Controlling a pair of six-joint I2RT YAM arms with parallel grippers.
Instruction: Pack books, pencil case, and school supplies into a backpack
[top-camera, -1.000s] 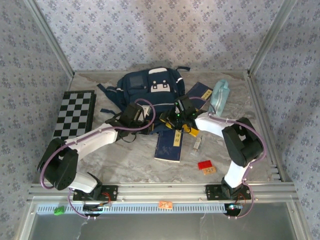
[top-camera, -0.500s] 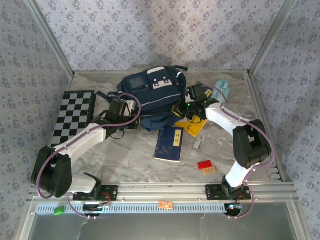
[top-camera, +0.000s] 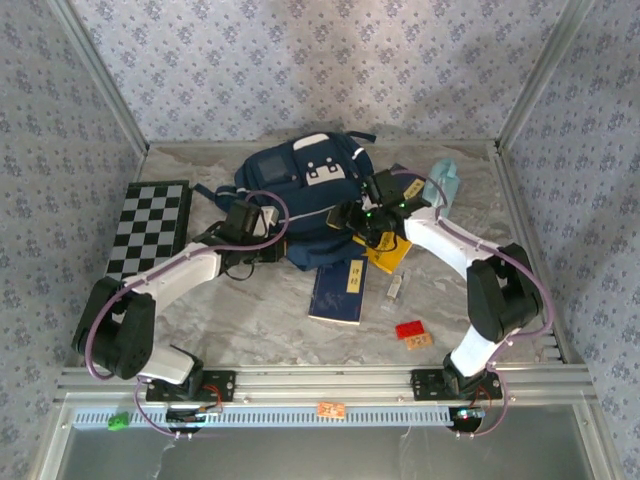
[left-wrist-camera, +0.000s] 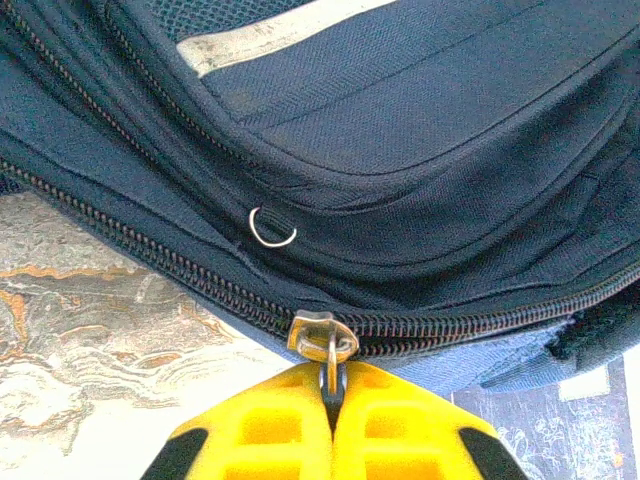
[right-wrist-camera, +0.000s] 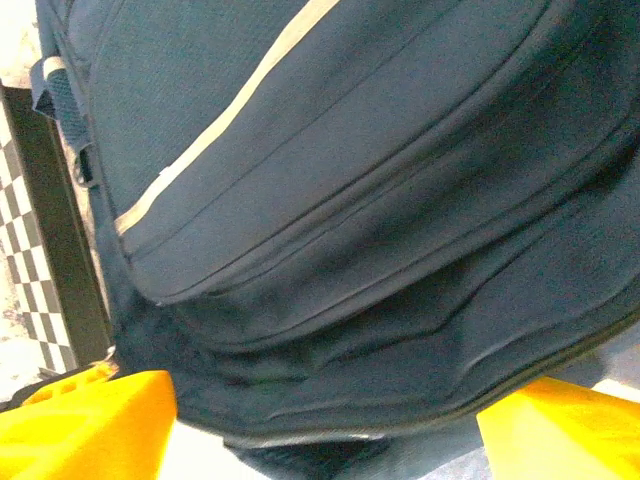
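Inside a cell walled with pale blue flowered wallpaper (top-camera: 300, 60) and framed by metal posts (top-camera: 100, 75), a marbled desk (top-camera: 260, 310) carries the backpack (top-camera: 300, 190) at its far middle. It lies front up, its long axis running near to far, with the white patches toward the far end. The left jaws are clenched on its zipper pull (left-wrist-camera: 326, 342) at the near left edge. The right jaws are spread wide at its right side, grasping nothing. A navy book (top-camera: 340, 290) lies just nearer, and the pencil case (top-camera: 440, 185) lies to its right.

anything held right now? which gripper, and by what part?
Left gripper is shut on the zipper pull of the backpack. Right gripper stands open against the backpack's side, holding nothing.
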